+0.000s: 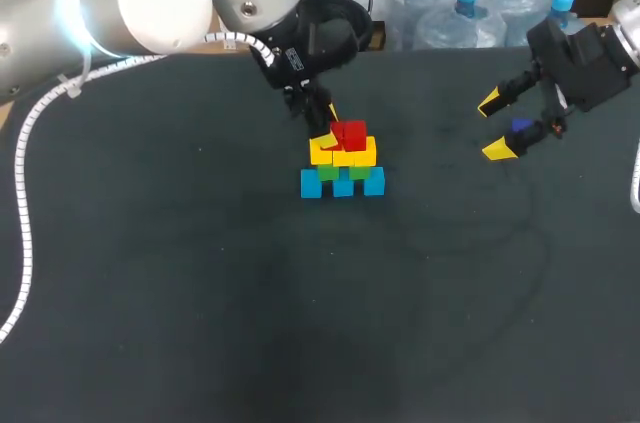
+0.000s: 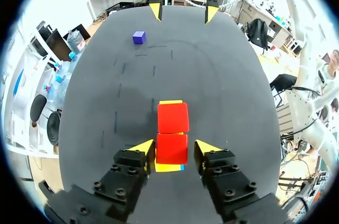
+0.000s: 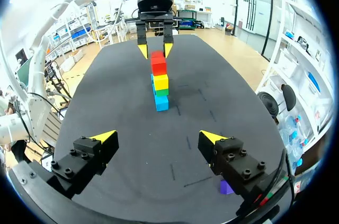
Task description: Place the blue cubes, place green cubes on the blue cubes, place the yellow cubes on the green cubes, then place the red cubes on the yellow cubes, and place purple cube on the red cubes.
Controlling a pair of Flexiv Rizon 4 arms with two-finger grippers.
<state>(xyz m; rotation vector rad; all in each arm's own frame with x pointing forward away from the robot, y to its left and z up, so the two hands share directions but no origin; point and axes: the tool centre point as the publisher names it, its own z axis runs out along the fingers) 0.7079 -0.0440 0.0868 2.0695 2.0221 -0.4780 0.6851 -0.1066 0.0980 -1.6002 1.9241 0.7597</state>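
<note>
A cube stack stands mid-table: blue cubes (image 1: 342, 183) at the bottom, then green cubes (image 1: 340, 171), yellow cubes (image 1: 345, 154) and two red cubes (image 1: 349, 133) on top. My left gripper (image 2: 175, 148) hangs over the stack, open. The nearer red cube (image 2: 171, 149) sits between its fingers with a thin gap at one side. The other red cube (image 2: 172, 118) lies just ahead of it. My right gripper (image 1: 497, 125) is wide open at the far right. The purple cube (image 1: 520, 126) lies on the mat just beside it, and part of the purple cube (image 3: 226, 187) shows past one finger.
The black mat (image 1: 300, 323) covers the table. My left arm's white coiled cable (image 1: 25, 193) trails over the mat's left side.
</note>
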